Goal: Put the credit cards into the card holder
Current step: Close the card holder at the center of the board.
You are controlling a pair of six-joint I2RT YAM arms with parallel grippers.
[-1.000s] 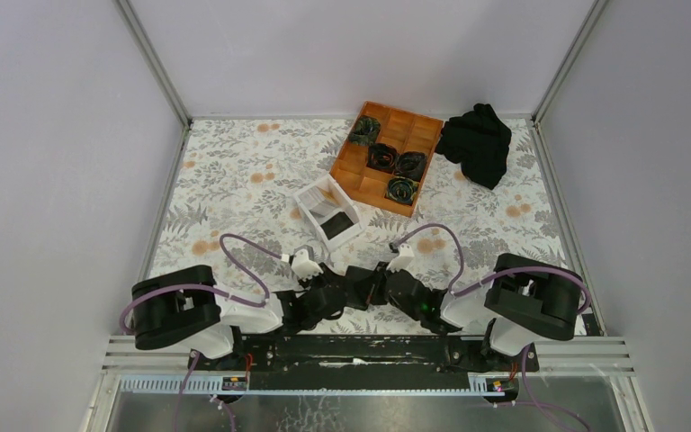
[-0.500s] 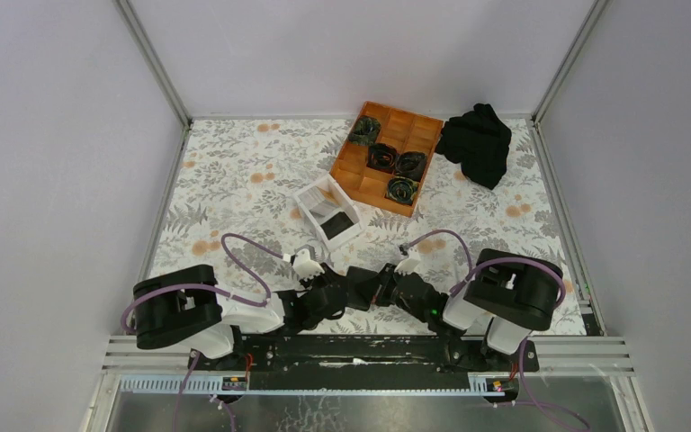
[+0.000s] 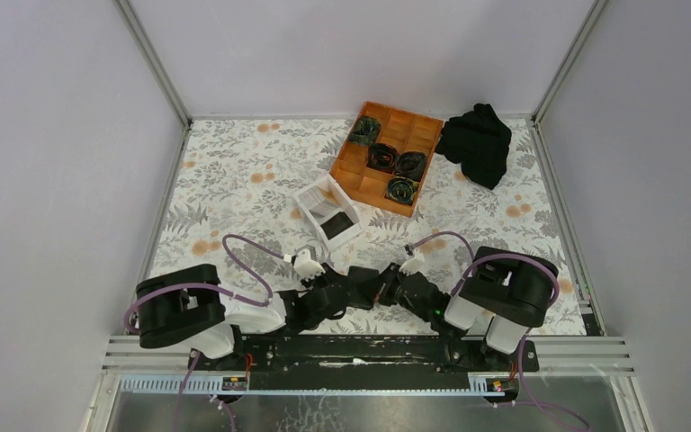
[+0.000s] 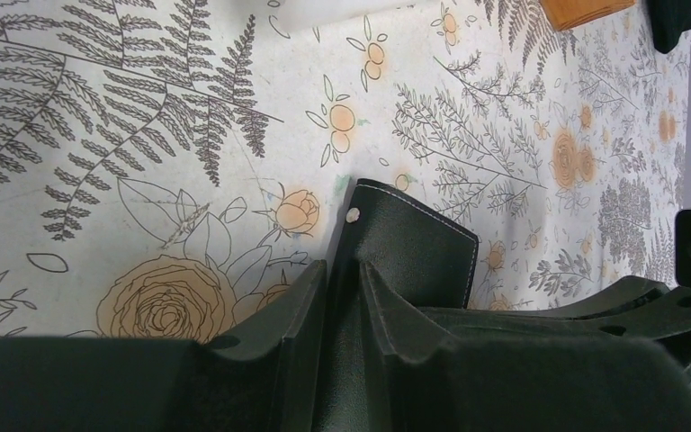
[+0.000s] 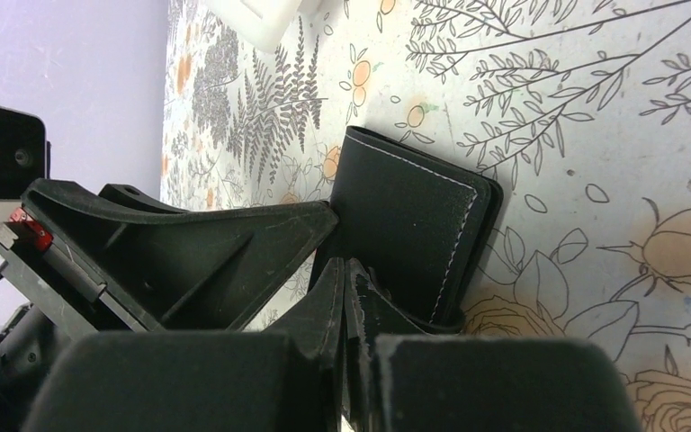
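Note:
The black card holder (image 3: 365,284) lies flat on the flowered cloth between my two grippers, near the front middle. In the left wrist view the card holder (image 4: 418,256) shows white stitching and a small stud. My left gripper (image 4: 343,267) is part open around its near edge. The right gripper (image 5: 346,264) has its fingers pressed together, tips against the lower edge of the card holder (image 5: 409,220). Whether anything thin is pinched there I cannot tell. From above, the left gripper (image 3: 351,290) and right gripper (image 3: 385,288) nearly touch. The credit cards are out of view.
A white open-topped box (image 3: 310,193) with something dark inside stands behind the grippers. Further back sits an orange wooden tray (image 3: 351,166) holding dark rolled items. A black cloth (image 3: 477,142) lies at the back right. Grey walls close in three sides.
The right arm has swung leftwards, turning its gripper a little beside the card holder and the left gripper. The left arm has barely moved.

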